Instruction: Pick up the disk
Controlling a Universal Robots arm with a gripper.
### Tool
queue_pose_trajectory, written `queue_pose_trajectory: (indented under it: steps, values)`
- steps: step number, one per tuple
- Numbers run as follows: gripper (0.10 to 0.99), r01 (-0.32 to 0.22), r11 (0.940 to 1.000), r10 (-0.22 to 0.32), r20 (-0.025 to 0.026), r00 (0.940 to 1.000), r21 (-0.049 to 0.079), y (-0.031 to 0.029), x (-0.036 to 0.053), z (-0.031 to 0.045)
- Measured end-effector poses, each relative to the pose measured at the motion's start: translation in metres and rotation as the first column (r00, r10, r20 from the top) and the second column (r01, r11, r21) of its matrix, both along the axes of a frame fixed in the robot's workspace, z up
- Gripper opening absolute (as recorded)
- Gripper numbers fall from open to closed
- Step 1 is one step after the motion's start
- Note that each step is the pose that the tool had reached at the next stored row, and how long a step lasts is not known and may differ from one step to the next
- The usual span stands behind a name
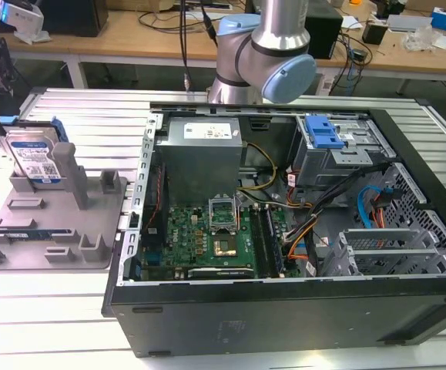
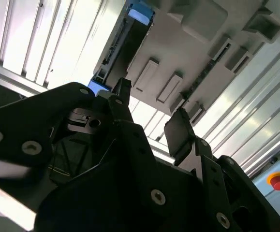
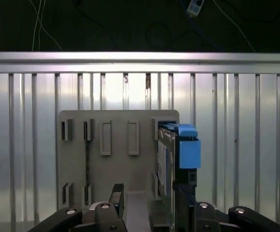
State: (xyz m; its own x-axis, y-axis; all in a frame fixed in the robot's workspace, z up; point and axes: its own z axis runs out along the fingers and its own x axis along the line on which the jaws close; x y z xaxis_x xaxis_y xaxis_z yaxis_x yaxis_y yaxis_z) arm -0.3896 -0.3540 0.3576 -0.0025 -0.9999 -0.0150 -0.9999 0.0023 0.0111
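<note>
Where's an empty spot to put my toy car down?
A bare corner of the ribbed table at the exterior view's left, bordered by the grey fixture and computer case. Crowded: inside the case, and the fixture holding the disk.

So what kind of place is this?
Likely a robotics or electronics lab: a robot arm rises beside an open computer case on a slatted metal table, with cluttered wooden benches beyond.
</note>
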Motion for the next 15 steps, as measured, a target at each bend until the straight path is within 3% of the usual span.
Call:
queue_pose_trajectory:
  steps: [1,4,8,15]
  values:
    - [0.557,0.0,1.0,0.0,-0.0033,1.0,0.0,0.014,-0.0049,0.0]
    - [0.557,-0.002,1.0,0.002,-0.0031,1.0,0.0,0.022,-0.0184,-0.0002]
    - [0.557,-0.006,1.0,0.006,-0.0034,1.0,0.0,0.0316,-0.0196,-0.0005]
    - [0.557,-0.016,0.9999,0.016,-0.0042,0.9999,0.0,0.0333,-0.0227,-0.0036]
